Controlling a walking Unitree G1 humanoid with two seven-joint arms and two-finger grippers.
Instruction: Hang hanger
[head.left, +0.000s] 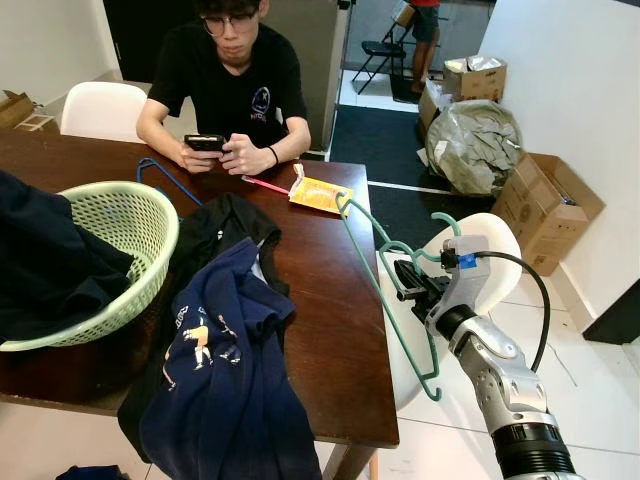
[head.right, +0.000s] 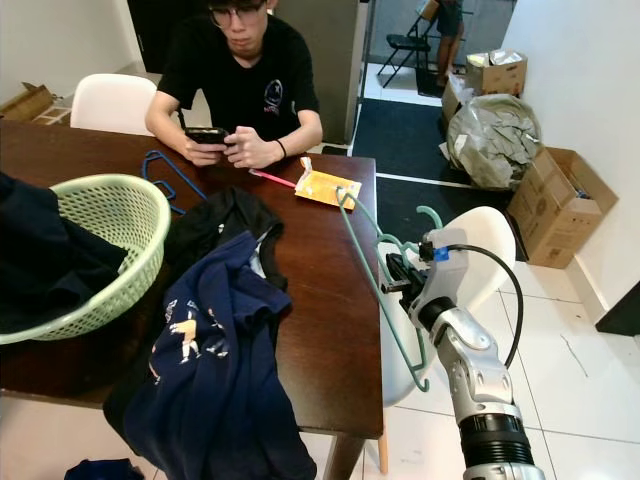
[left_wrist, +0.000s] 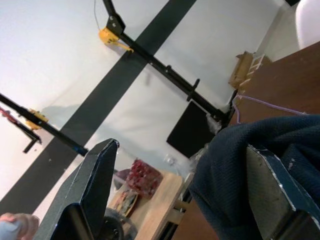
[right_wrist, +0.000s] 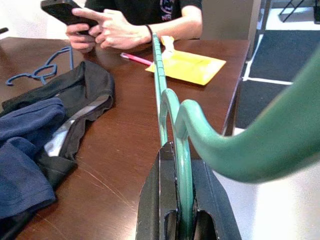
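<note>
A green plastic hanger (head.left: 385, 300) hangs tilted beside the right edge of the dark wooden table (head.left: 330, 330), its hook (head.left: 446, 220) pointing right. My right gripper (head.left: 408, 278) is shut on the hanger's neck; in the right wrist view both black fingers (right_wrist: 160, 200) press the green bar (right_wrist: 183, 190). A blue hanger (head.left: 165, 180) lies flat on the table in front of the seated person. In the left wrist view my left gripper (left_wrist: 185, 200) is open, its fingers (left_wrist: 95, 185) wide apart with dark navy cloth (left_wrist: 240, 165) against one of them.
A navy T-shirt (head.left: 220, 370) and a black garment (head.left: 225, 225) drape over the table's front. A green basket (head.left: 125, 225) holds dark clothes at the left. A person (head.left: 235, 80) sits opposite with a phone. A white chair (head.left: 490, 255) stands behind the hanger; boxes (head.left: 545, 205) sit at the right.
</note>
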